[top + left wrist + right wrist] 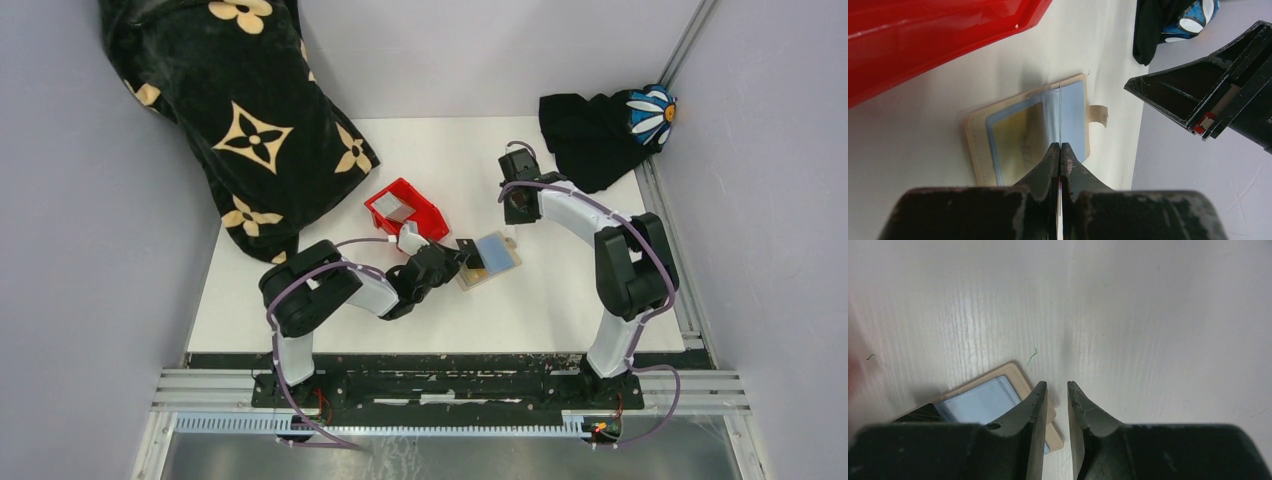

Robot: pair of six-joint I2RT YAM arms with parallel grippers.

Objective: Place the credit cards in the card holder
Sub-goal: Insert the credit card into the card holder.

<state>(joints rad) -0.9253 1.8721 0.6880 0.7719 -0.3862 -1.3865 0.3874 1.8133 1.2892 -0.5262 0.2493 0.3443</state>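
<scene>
Red bin [432, 215] beside open card holder [979, 150]; L gripper [1060, 147] pinching card [1060, 115] edge-on, R gripper [1057, 386] slightly apart, empty.

The white table [560, 290] bears the card holder [492, 262], red bin [425, 200], patterned blanket [250, 130] and daisy cloth [590, 135].

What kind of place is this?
Probably a robotics lab test cell: left arm and right arm bolted to a metal rail, a white table boxed in by plain grey walls, and staged props like the card holder.
</scene>
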